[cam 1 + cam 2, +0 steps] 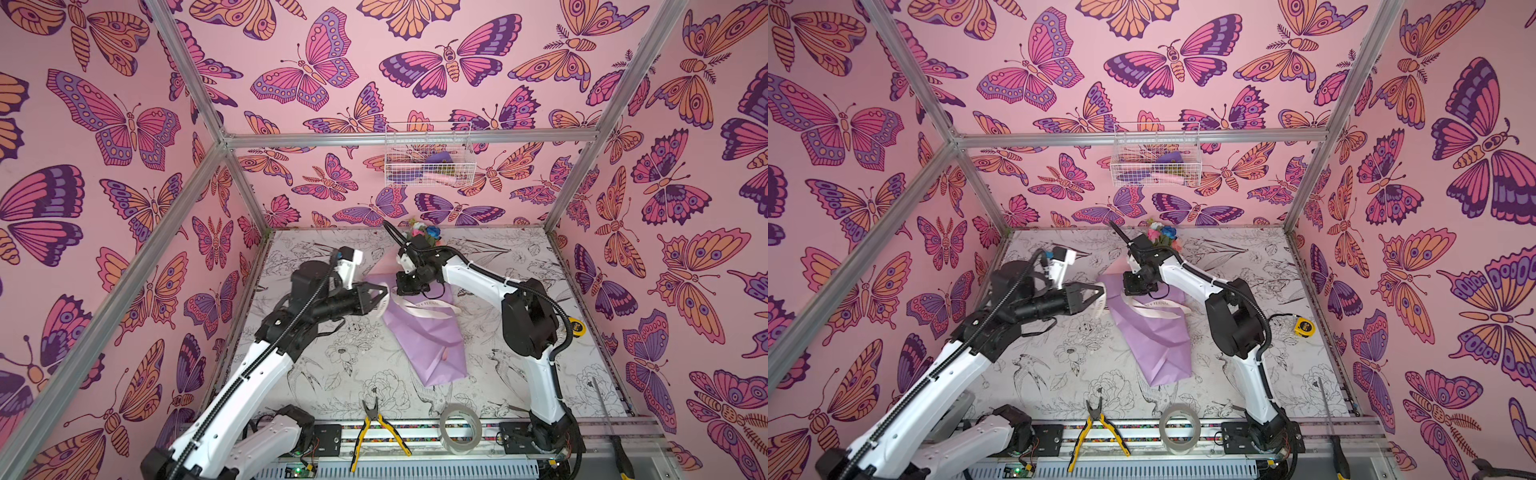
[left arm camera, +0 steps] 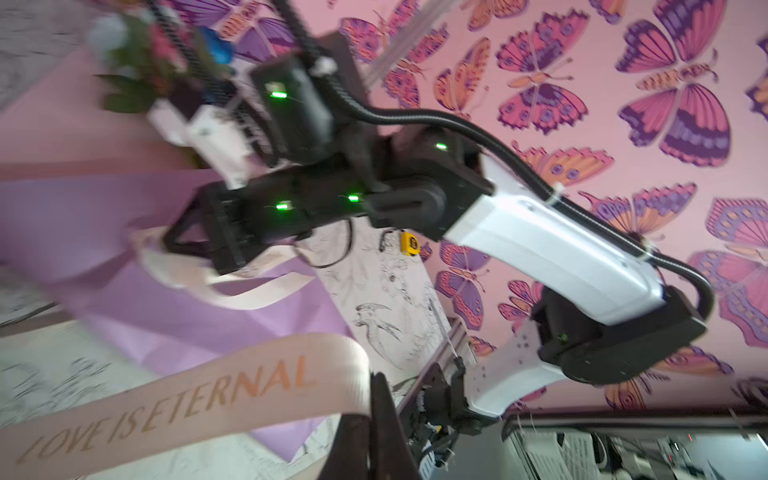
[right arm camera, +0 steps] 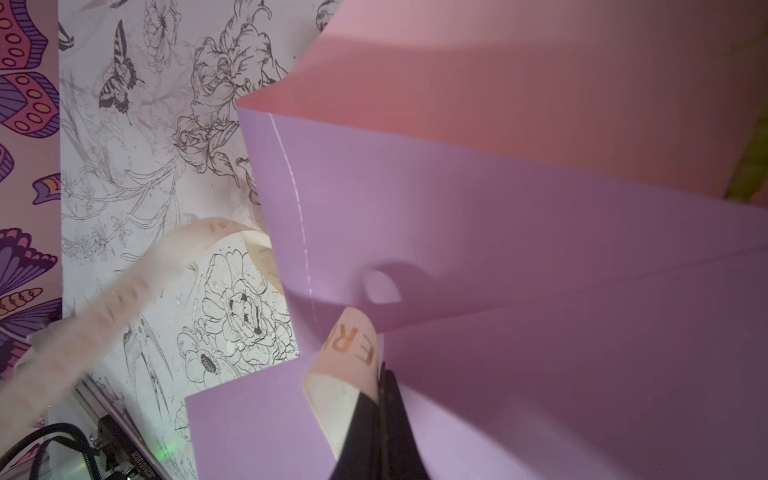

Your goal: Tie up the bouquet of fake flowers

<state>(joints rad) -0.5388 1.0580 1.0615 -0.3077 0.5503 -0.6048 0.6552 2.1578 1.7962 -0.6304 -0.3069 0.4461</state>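
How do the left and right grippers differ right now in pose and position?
Pose: the left gripper reaches sideways, roughly level; the right gripper angles downward. Place: the left gripper sits beside the bouquet, the right gripper above its lilac paper. Both are shut on the cream ribbon.

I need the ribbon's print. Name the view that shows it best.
Left wrist view: the ribbon runs close, lettering legible. Both top views show it small on the lilac paper; the right wrist view catches only a few letters.
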